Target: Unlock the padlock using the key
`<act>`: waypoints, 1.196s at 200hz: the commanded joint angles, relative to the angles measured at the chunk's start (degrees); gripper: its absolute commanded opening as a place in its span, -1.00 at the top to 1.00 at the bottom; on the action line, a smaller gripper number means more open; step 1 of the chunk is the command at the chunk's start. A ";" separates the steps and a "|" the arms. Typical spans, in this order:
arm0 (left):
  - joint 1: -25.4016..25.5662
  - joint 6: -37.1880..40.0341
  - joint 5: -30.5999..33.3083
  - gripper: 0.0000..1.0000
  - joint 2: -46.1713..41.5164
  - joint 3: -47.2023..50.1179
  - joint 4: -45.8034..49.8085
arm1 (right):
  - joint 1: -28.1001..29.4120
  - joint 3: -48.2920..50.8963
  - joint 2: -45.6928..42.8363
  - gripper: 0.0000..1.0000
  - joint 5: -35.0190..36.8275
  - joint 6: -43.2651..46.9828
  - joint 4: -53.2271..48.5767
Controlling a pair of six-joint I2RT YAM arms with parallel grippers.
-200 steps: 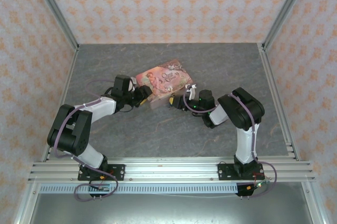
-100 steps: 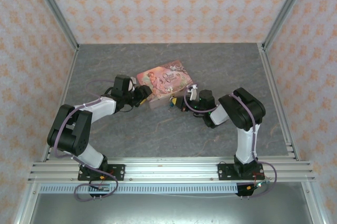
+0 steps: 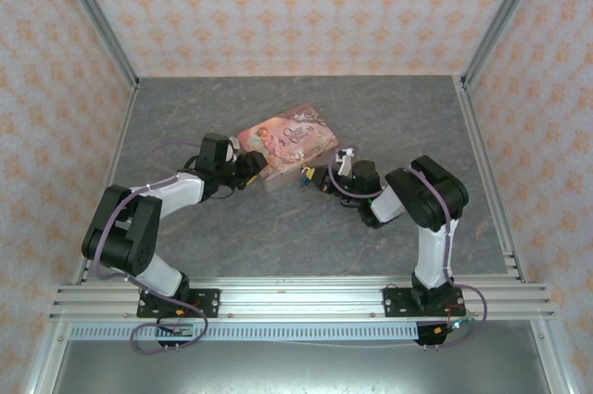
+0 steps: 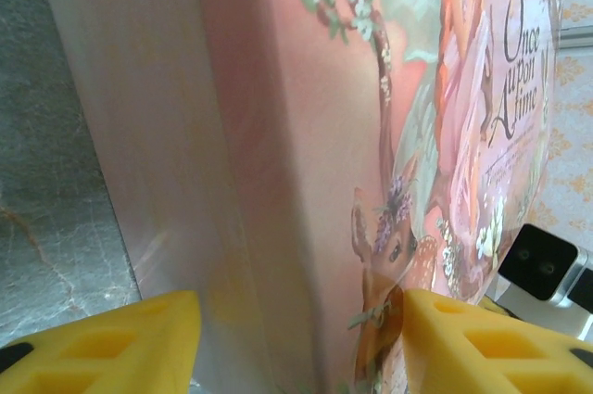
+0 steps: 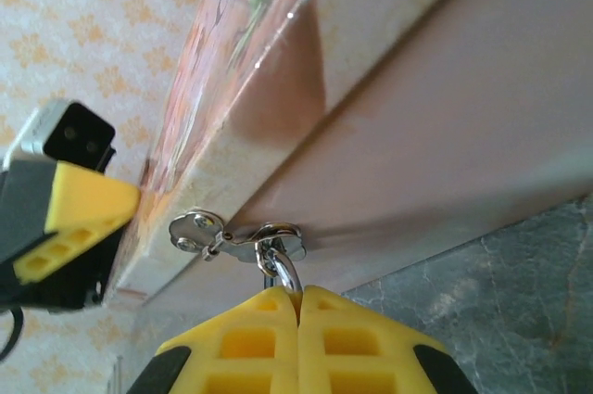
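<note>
Grey table [image 3: 278,236] holds one box [image 3: 287,139], two grippers flanking.

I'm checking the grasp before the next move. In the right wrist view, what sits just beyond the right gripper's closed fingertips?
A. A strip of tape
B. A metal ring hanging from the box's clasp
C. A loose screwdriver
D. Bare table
B: the right gripper is shut just below a small metal ring linked to the metal clasp on the pink box.

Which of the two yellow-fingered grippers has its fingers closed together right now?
The right gripper: its fingertips meet at a small metal ring. The left gripper spans the pink illustrated box.
</note>
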State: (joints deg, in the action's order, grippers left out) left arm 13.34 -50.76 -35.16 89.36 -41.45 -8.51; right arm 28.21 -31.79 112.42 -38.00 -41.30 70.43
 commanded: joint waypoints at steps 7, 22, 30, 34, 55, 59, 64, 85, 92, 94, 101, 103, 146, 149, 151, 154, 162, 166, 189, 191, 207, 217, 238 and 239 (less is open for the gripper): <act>0.30 0.06 3.40 -0.15 0.81 2.62 5.64 | -0.36 -0.27 -1.71 1.00 6.89 -6.54 9.89; 0.32 -0.02 3.43 -0.15 0.99 2.67 5.42 | -0.39 -0.64 -1.98 1.00 7.74 -7.84 9.86; 0.32 -0.11 3.43 -0.16 1.07 2.76 5.20 | -0.43 -0.81 -1.97 1.00 8.44 -8.46 9.90; 0.34 -0.08 3.43 -0.16 1.08 2.78 5.10 | -0.42 -0.90 -1.91 1.00 8.81 -8.66 9.89; 0.28 -0.25 3.43 -0.16 1.03 2.87 4.96 | -0.43 -1.54 -1.50 1.00 9.99 -9.41 8.44; 0.35 -0.23 3.42 -0.16 1.03 2.92 4.94 | -0.39 -1.67 -1.40 1.00 10.19 -9.41 8.05; 0.31 -0.29 3.43 -0.16 1.08 2.95 4.94 | -0.45 -1.77 -1.33 1.00 10.55 -9.41 7.46; 0.33 -0.36 3.34 -0.19 0.82 3.24 4.77 | -0.50 -1.59 -0.81 1.00 12.19 -9.36 6.85; 0.31 -0.39 3.26 -0.20 0.77 3.31 4.67 | -0.52 -1.65 -0.54 1.00 12.51 -9.39 6.82; 0.29 -0.41 3.25 -0.20 0.74 3.31 4.72 | -0.52 -1.75 -0.49 1.00 12.58 -9.41 6.78; 0.31 -0.50 3.17 -0.21 0.73 3.31 4.58 | -0.52 -1.91 -0.21 1.00 12.86 -9.50 6.81; 0.29 -0.50 3.17 -0.21 0.73 3.31 4.59 | -0.59 -1.95 -0.19 1.00 12.93 -9.54 6.86; 0.24 -0.41 3.45 -0.26 0.46 3.42 4.66 | -1.69 -1.69 -0.15 1.00 15.66 -10.22 8.32; 0.24 -0.41 3.45 -0.26 0.46 3.50 4.65 | -1.84 -1.69 -0.22 1.00 15.76 -10.21 8.14; 0.20 -0.33 3.43 -0.26 0.46 3.51 4.69 | -1.91 -1.70 -0.19 1.00 15.87 -10.21 8.07; 0.20 -0.31 3.51 -0.26 0.54 3.50 4.65 | -1.94 -1.65 -0.31 1.00 15.92 -10.28 8.01; 0.20 -0.30 3.52 -0.27 0.63 3.42 4.65 | -2.27 -1.69 -0.47 1.00 16.22 -10.30 7.69; 0.26 -0.31 3.51 -0.27 0.70 3.40 4.60 | -2.35 -1.71 -0.46 1.00 16.29 -10.35 7.49; -0.26 -0.35 3.08 -0.28 0.11 3.61 4.51 | -3.35 -0.72 -1.65 1.00 16.58 -9.48 6.99; -0.43 -0.27 3.08 -0.29 -0.13 3.65 4.55 | -3.38 -0.48 -1.91 1.00 16.63 -9.36 6.95; -1.35 0.39 3.54 -0.34 -3.05 3.86 5.33 | -4.11 1.67 -5.51 1.00 16.49 -7.10 4.53; -1.89 1.42 4.35 -0.40 -5.37 3.68 7.15 | -4.37 3.02 -9.07 1.00 16.29 -4.78 1.16; -3.06 4.00 6.46 -0.52 -10.81 2.55 11.89 | -4.39 4.13 -19.16 1.00 14.57 2.23 -12.41; -3.10 4.09 6.57 -0.53 -11.11 2.53 12.14 | -4.39 4.16 -19.74 1.00 14.42 2.60 -13.34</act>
State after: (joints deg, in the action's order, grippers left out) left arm 11.79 -50.24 -33.23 83.99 -38.83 -4.75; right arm 24.16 -28.40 103.90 -22.48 -47.51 68.20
